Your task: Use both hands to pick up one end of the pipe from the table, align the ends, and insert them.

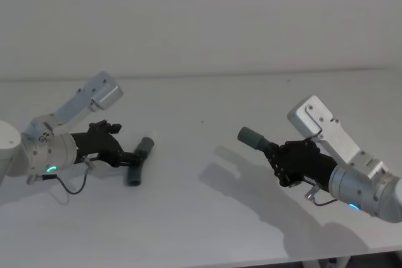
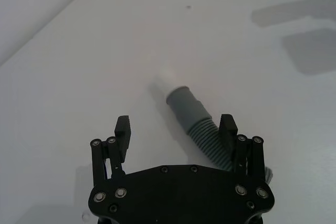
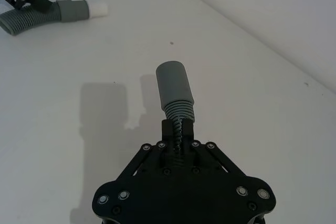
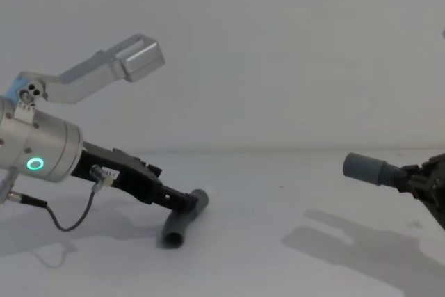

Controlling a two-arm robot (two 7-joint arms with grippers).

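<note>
A short bent piece of pipe (image 1: pixel 134 164) lies on the white table (image 1: pixel 201 218) at the left. Its grey cuff (image 2: pixel 185 106) with a white tip (image 3: pixel 98 9) points away from my left gripper (image 2: pixel 175 126). That gripper is open and low over the table, with the ribbed hose (image 2: pixel 210 141) just inside one finger (image 2: pixel 227 125). My right gripper (image 3: pixel 178 127) is shut on the ribbed part of the other pipe piece, held above the table at the right. Its smooth grey cuff (image 1: pixel 251 136) sticks out toward the left piece. The rest of this piece is hidden behind the gripper.
A pale wall (image 1: pixel 201 17) rises behind the table's far edge. A wide stretch of bare table (image 1: pixel 188 123) lies between the two arms, crossed by the right arm's shadow (image 1: pixel 239 180).
</note>
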